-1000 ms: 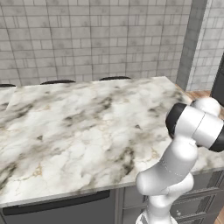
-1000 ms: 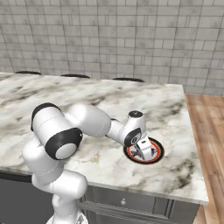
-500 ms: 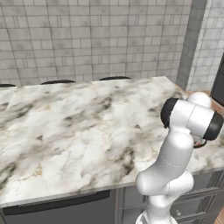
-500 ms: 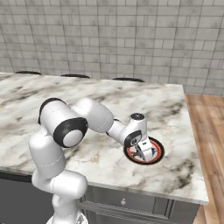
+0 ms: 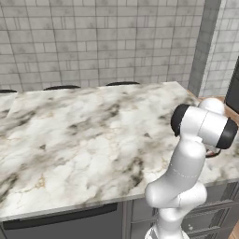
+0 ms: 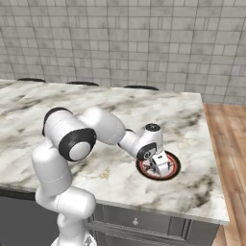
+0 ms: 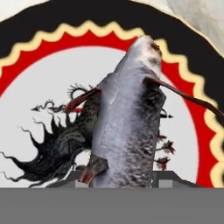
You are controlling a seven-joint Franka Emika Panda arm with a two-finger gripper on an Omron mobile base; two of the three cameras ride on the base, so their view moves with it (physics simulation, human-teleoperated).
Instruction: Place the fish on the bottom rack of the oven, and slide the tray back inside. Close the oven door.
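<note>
A grey fish [image 7: 127, 122] with reddish fins lies on a round plate [image 7: 30, 61] that has a black rim, a red scalloped ring and a white centre with a dark drawing. The plate [image 6: 174, 169] sits on the marble counter near its right end. My gripper [image 6: 161, 166] reaches down onto it. In the hand view my gripper [image 7: 122, 180] straddles the middle of the fish, with a dark fingertip [image 7: 81, 180] pressed against each flank. The jaws are shut on the fish, which still rests on the plate.
The marble counter [image 6: 105, 110] ends just right of the plate, with wooden floor [image 6: 230, 144] beyond that edge. Grey drawers [image 6: 139, 223] run under the counter front. A tiled wall [image 5: 93, 42] stands behind, with dark stool backs [image 5: 60, 87] at the far edge.
The arm's elbow has swung and the hand has settled lower over the plate. The jaws have closed in from wide open onto the fish.
</note>
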